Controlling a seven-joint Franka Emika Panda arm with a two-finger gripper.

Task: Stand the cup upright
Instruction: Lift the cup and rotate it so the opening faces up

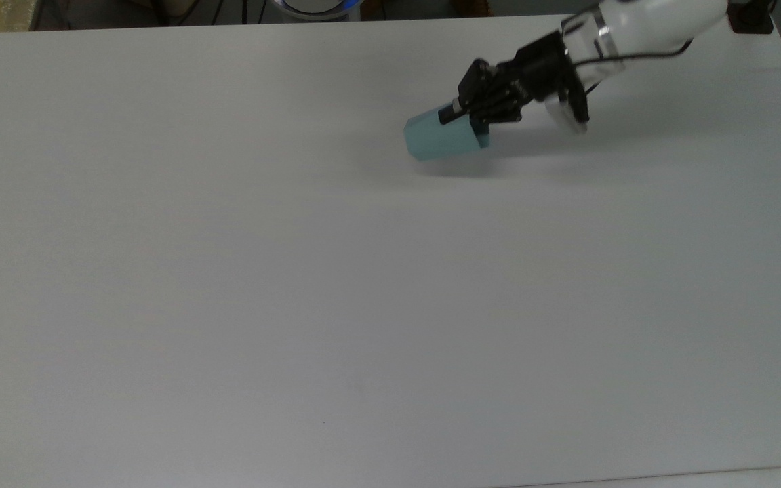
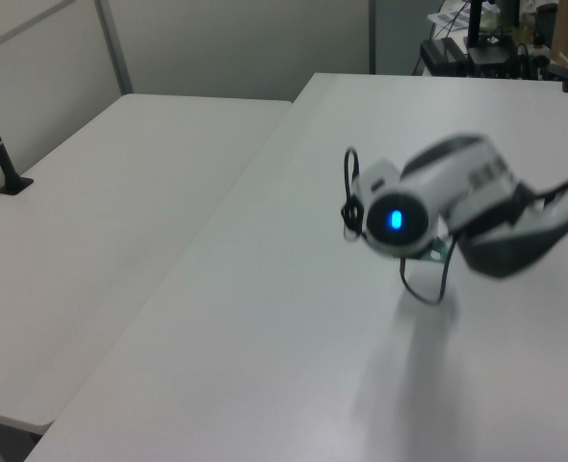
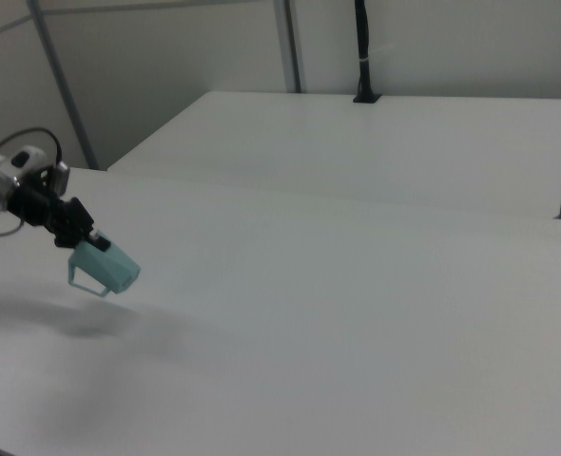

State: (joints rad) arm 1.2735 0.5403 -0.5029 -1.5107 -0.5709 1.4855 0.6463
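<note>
claw (image 1: pixel 455 115): mine, clamped on the cup's wide rim end
cup (image 1: pixel 441 139): in the air over the table (image 1: pixel 228 271), tipped, handle underneath
step: mid-lift
next: I'd guess roll the wrist, land it base-first

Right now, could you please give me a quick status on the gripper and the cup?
Gripper shut on cup at its rim. Cup off the table, tilted, handle hanging underneath, not yet upright. Nothing in the way.
</note>
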